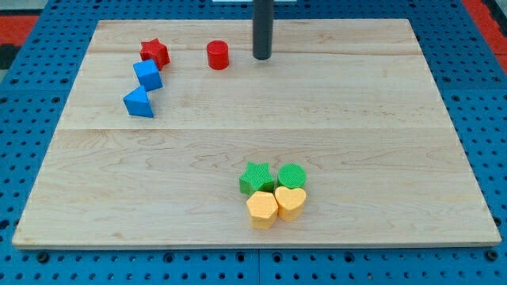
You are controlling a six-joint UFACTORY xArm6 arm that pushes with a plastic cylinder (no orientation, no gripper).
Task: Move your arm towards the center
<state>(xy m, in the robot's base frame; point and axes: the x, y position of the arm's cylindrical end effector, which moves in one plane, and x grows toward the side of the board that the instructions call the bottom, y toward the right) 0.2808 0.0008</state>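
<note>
My tip (pixel 261 57) rests on the wooden board (pixel 253 142) near the view's top, a little right of the board's mid-line. A red cylinder (pixel 218 55) stands just to the tip's left, apart from it. Further left lie a red star (pixel 154 53), a blue block (pixel 147 75) and a blue wedge-like block (pixel 139 103) in a short column. Near the view's bottom, right of centre, a green star (pixel 257 179), a green cylinder (pixel 291 176), a yellow pentagon-like block (pixel 262 210) and a yellow heart (pixel 290 202) sit clustered, touching.
The board lies on a blue perforated table (pixel 32 95). A red surface (pixel 24 20) shows at the view's top left and top right corners.
</note>
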